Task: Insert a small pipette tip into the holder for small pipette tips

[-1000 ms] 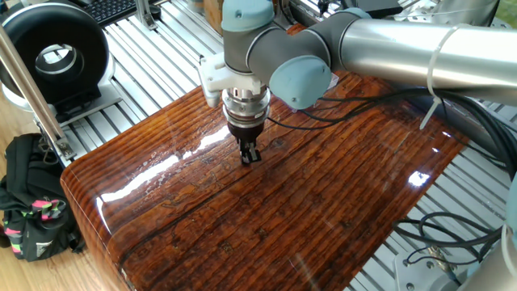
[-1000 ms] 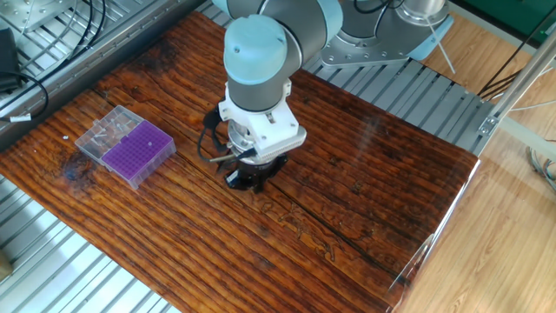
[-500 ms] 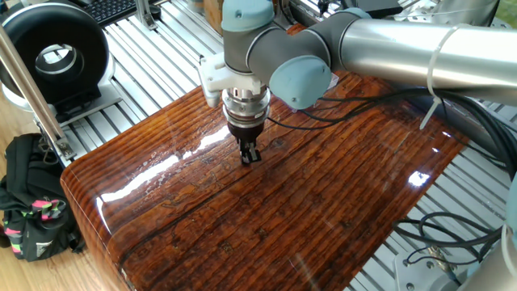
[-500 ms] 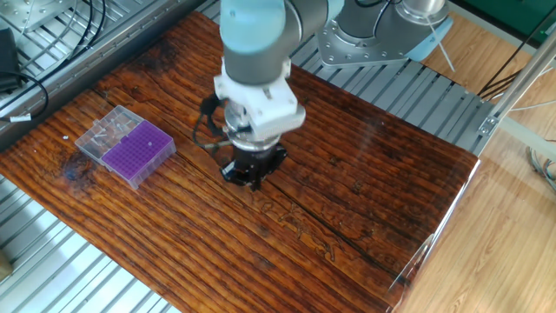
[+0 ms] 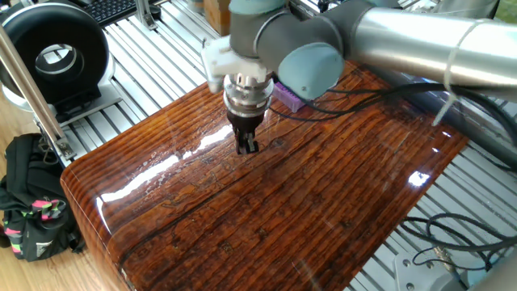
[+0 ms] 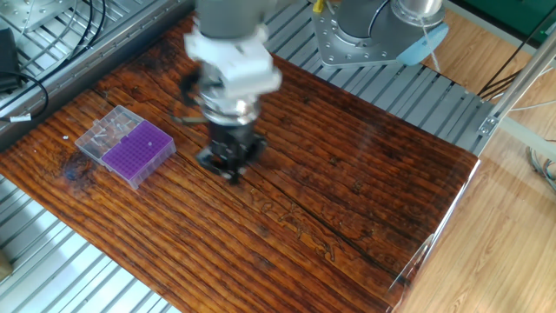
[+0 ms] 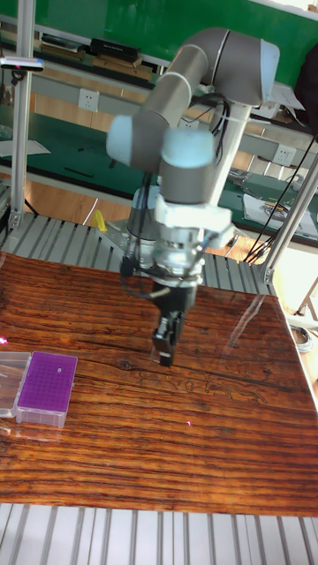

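Observation:
The holder for small pipette tips [image 6: 139,149] is a purple rack with a grid of holes. It sits in a clear box with its lid [image 6: 104,130] open, at the table's left end, and also shows in the tall view [image 7: 46,381]. In one fixed view only a purple corner of the holder [image 5: 288,98] peeks out behind the arm. My gripper [image 6: 221,165] hangs point down above the wood, a short way right of the holder and apart from it. Its fingers [image 7: 165,346] stand close together [image 5: 247,146]. The small pipette tip is too small to make out; the motion blur hides it.
The wooden table [image 6: 347,183] lies on a grey slatted aluminium frame [image 6: 52,261]. A black round device [image 5: 53,55] and a black bag [image 5: 32,212] sit beyond the table's end. Cables [image 5: 452,230] trail beside the arm's base.
In the other fixed view the arm has risen, and its wrist is now blurred by motion. The purple holder has come into sight behind the arm in one fixed view.

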Controlling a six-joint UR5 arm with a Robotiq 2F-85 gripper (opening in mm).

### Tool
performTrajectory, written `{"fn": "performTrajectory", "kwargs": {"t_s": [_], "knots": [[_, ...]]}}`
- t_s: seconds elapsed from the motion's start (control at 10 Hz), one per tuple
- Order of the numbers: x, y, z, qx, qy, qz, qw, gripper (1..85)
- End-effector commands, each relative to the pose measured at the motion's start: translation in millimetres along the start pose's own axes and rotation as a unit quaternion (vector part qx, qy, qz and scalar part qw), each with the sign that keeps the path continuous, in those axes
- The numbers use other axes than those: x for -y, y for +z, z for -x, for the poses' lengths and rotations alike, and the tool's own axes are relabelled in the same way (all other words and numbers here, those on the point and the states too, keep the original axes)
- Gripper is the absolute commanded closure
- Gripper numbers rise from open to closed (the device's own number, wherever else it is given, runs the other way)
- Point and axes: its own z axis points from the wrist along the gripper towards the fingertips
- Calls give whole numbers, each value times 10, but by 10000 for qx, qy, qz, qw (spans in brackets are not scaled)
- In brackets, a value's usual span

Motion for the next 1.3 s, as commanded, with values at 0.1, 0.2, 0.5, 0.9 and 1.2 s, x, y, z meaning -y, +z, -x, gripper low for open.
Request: {"fn": "performTrajectory", "kwargs": {"t_s": [0.1, 0.2, 0.5, 0.9, 1.2], "knots": [[658, -520, -308, 623, -334, -425, 9966, 847], [734, -542, -326, 828, -254, -494, 9950, 847], [1013, -571, -511, 1274, -73, -832, 9883, 847], [1083, -347, -629, 1545, 263, -1039, 9822, 847], [1128, -391, -571, 1263, 408, -991, 9862, 847]]}}
